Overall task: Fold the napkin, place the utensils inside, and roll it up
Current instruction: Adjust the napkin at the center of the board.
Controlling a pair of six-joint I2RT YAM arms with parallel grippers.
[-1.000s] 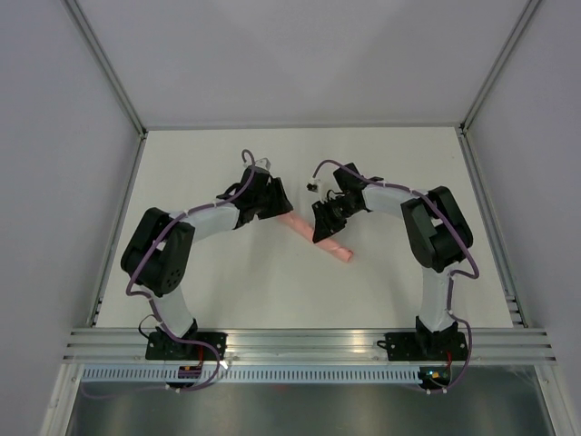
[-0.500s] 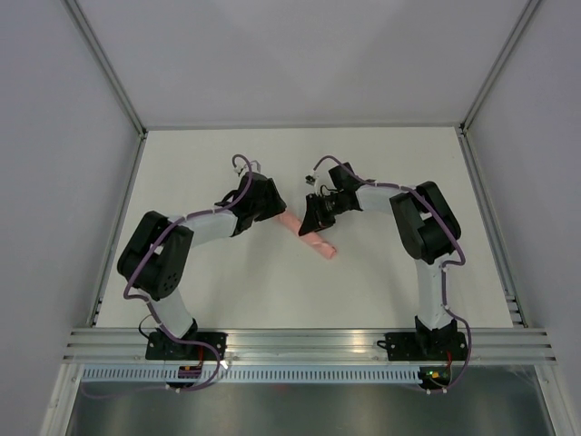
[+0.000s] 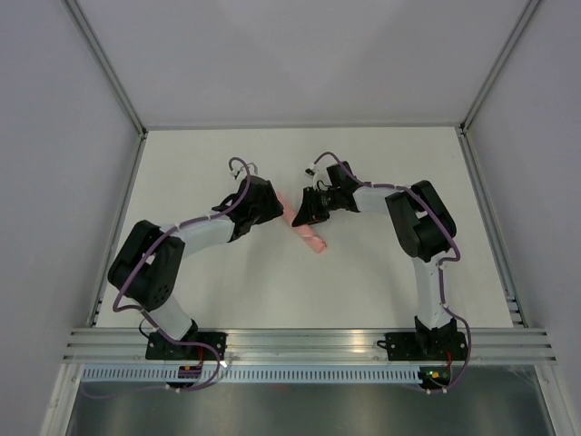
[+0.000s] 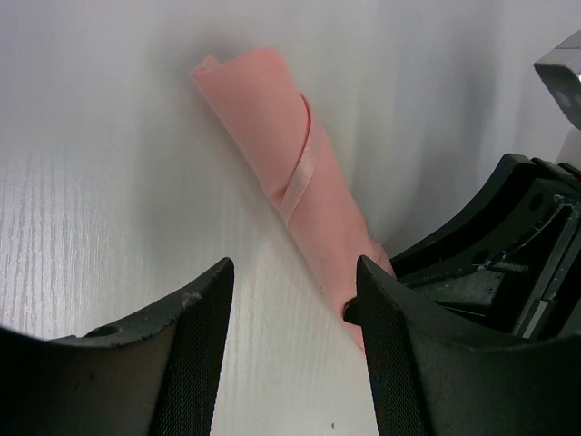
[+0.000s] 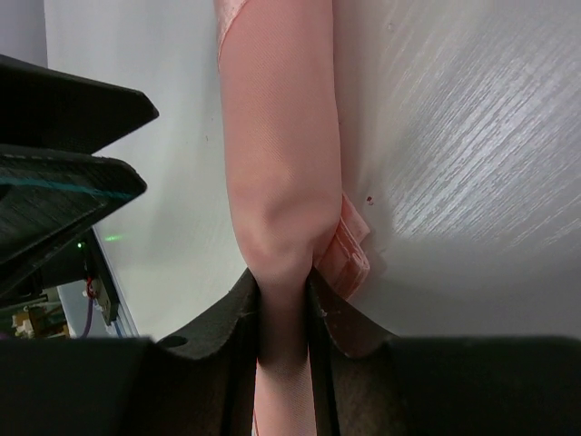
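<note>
The salmon-pink napkin (image 3: 312, 241) lies on the white table as a tight roll, running diagonally from upper left to lower right. My right gripper (image 3: 304, 218) is shut on the roll near its middle; the right wrist view shows the cloth (image 5: 277, 136) pinched between the jaws of that gripper (image 5: 283, 283). My left gripper (image 3: 278, 214) is open beside the roll's upper end. In the left wrist view its jaws (image 4: 292, 272) stand apart over bare table, the right one touching the roll (image 4: 290, 163). The utensils are hidden.
The right arm's black wrist (image 4: 508, 236) sits close to my left fingers. Aluminium rails (image 3: 118, 227) border the table on the left, with another rail (image 3: 490, 218) on the right, and a slotted rail (image 3: 309, 343) runs along the near edge by the arm bases.
Both grippers have shifted left and slightly farther back. The roll came along in the right gripper, its free end swinging left. The left jaws have widened slightly.
</note>
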